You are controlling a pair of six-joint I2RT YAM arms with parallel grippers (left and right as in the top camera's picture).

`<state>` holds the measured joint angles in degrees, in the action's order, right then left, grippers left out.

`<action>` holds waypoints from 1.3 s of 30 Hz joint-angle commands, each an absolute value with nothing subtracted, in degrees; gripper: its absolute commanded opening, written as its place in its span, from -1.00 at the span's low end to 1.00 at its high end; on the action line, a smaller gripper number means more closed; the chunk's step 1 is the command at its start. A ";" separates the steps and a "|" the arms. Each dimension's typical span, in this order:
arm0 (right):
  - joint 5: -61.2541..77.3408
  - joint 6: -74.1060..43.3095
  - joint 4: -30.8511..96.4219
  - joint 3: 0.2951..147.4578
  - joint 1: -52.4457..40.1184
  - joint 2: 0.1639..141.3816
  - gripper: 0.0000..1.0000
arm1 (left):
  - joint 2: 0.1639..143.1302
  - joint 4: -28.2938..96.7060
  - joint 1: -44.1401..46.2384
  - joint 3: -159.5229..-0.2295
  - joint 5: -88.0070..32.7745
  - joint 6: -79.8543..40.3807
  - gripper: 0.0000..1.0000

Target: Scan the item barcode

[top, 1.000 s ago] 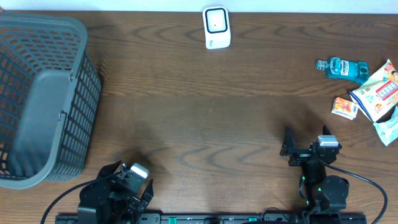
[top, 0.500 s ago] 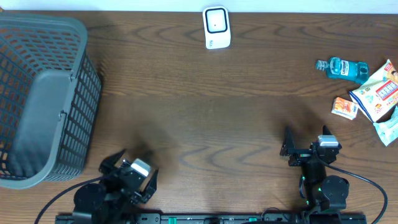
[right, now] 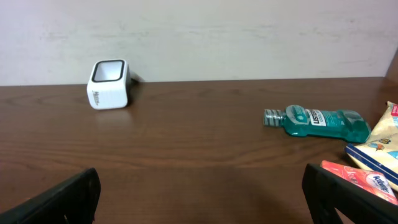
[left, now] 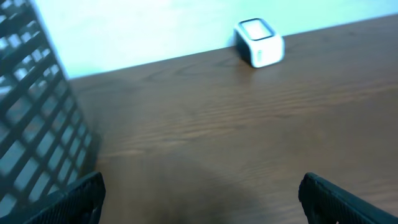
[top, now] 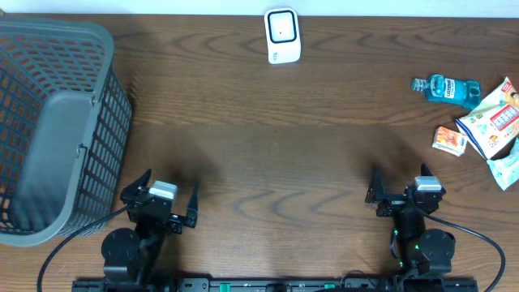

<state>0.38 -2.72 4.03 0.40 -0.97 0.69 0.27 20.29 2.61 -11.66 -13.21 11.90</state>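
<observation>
Both arms sit low at the near edge of the dark wooden table [top: 284,146], folded over their bases with the claws aimed at the far side. The left gripper [top: 169,186] is just beside the near right corner of the grey mesh basket [top: 112,113], fingers spread wide and holding nothing (its wrist cam only catches the two dark tips in the bottom corners). The right gripper [top: 401,182] is well apart from it on the other side, level and straight, also wide open and empty. Further out on the right is a loose cluster of goods: a small orange packet [top: 449,140] closest in, a pale green wrapper [top: 507,166] at the edge of frame, a white snack bag [top: 493,122] with red print touching the orange one, and beyond those a teal mouthwash bottle [top: 448,88] lying on its side, cap pointing left. None of it is touching either claw. The white barcode scanner [top: 283,36] stands way back at the far edge, near the middle, well apart from the goods. The basket runs along the left side, off the line from either claw to it.
</observation>
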 commanded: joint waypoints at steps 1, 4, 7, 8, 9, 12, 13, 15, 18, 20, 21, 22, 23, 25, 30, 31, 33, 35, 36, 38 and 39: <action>-0.08 -2.07 4.27 0.32 -0.40 0.32 0.99 | 0.10 18.57 2.15 -9.78 -8.56 7.38 0.99; -0.05 -2.04 4.27 0.32 -0.40 0.32 0.99 | 0.10 14.33 2.15 -6.72 -8.29 7.38 0.99; -0.05 -2.07 4.27 0.32 -0.40 0.32 0.99 | 0.10 9.37 2.15 -3.55 -8.32 6.35 0.98; -0.05 -2.07 4.27 0.32 -0.40 0.32 0.98 | 0.10 8.36 2.15 -2.85 -8.32 6.02 0.98; -0.08 -2.07 4.27 0.32 -0.40 0.32 0.99 | 0.10 7.55 2.15 -2.17 -8.29 5.63 0.99; -0.05 -2.04 4.27 0.32 -0.40 0.32 0.98 | 0.08 6.94 2.15 -1.87 -7.64 5.48 0.99; -0.08 -2.07 4.27 0.32 -0.40 0.32 0.99 | 0.08 6.92 2.15 -1.80 -6.72 5.45 0.99; -0.05 -2.04 4.27 0.32 -0.43 0.32 0.98 | 0.08 6.72 2.15 -1.67 -5.15 5.43 0.99; -0.05 -2.07 4.27 0.32 -0.40 0.32 0.99 | 0.10 4.84 1.87 -0.86 -4.21 5.19 0.99; -0.05 -2.04 4.27 0.32 -0.40 0.32 0.99 | 0.08 3.49 1.78 -0.21 -4.16 4.40 0.99; -0.08 -2.04 4.27 0.32 -0.40 0.32 0.98 | 0.08 3.53 1.78 -0.21 -4.21 4.34 0.99; -0.08 -2.07 4.27 0.32 -0.40 0.32 0.98 | 0.08 3.57 1.78 -0.21 -4.19 4.14 0.98; -0.05 -2.07 4.27 0.32 -0.40 0.32 0.99 | 0.08 3.62 1.78 -0.21 -4.19 4.16 0.99; -0.05 -2.07 4.27 0.32 -0.40 0.32 0.99 | 0.08 3.77 1.78 -0.21 -4.19 4.14 0.99; -0.08 -2.07 4.27 0.32 -0.40 0.32 0.99 | 0.08 3.99 1.78 -0.21 -1.74 -0.23 0.99; -0.05 -2.07 4.27 0.32 -0.40 0.32 0.99 | 0.08 4.01 1.78 -0.21 -1.43 -0.58 0.99; -0.08 -2.04 4.27 0.32 -0.40 0.32 0.99 | 0.08 4.01 1.78 -0.21 -1.45 -0.58 0.99; -0.08 -2.07 4.27 0.32 -0.40 0.32 0.99 | 0.08 4.01 1.78 -0.21 -1.43 -0.54 0.99; -0.05 -2.04 4.27 0.32 -0.40 0.32 0.99 | 0.08 4.01 1.78 -0.21 -1.45 -0.56 0.98; -0.05 -2.07 4.27 0.32 -0.40 0.32 0.99 | 0.08 4.01 1.78 -0.21 -1.85 -0.56 0.99; -0.05 -2.04 4.27 0.32 -0.40 0.32 0.98 | 0.08 3.99 1.78 -0.21 -2.07 -0.56 0.99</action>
<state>0.25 -2.70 4.05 0.40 -0.97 0.69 0.40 2.98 2.02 -1.89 -2.79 0.38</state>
